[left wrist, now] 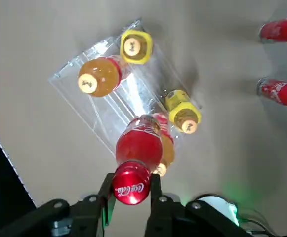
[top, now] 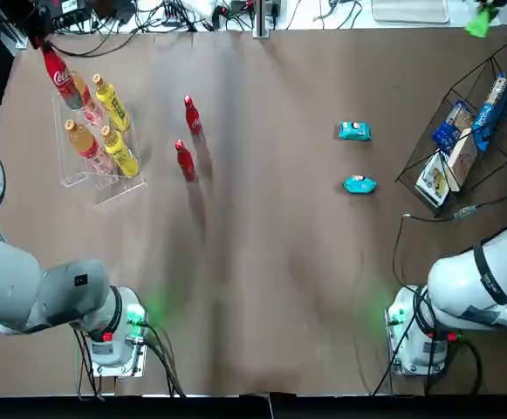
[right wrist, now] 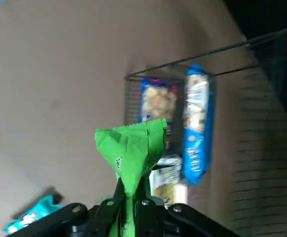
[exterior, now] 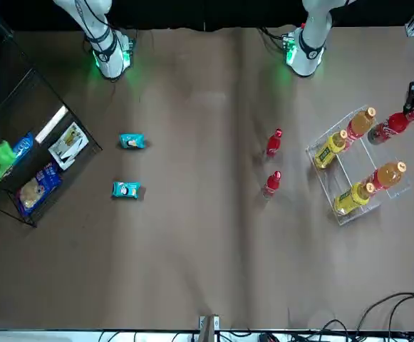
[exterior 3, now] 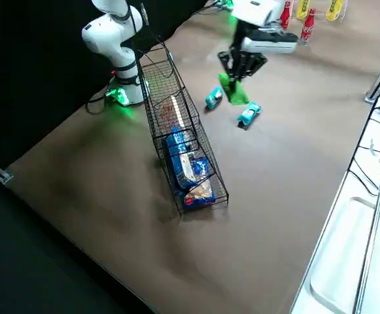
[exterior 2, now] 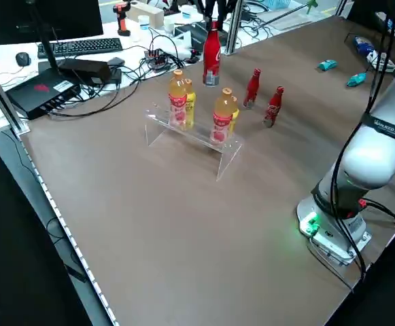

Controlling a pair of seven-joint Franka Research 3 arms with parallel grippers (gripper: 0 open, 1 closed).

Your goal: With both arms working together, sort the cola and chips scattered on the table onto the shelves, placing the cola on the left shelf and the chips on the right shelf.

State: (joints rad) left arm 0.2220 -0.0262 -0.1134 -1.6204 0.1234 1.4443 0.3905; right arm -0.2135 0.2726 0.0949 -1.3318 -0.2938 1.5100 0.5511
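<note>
My left gripper is shut on the red cap of a cola bottle, which hangs tilted over the far end of the clear left shelf. Two more cola bottles stand on the table just right of that shelf. My right gripper is shut on a bright green chips packet, held in the air near the far end of the black wire right shelf. Two teal chips packets lie on the table left of that rack.
Several orange and yellow-capped bottles stand in the clear shelf. Blue-and-white boxes and bags lie in the wire rack. Cables, a keyboard and other gear crowd the table's far edge. Both arm bases stand at the near edge.
</note>
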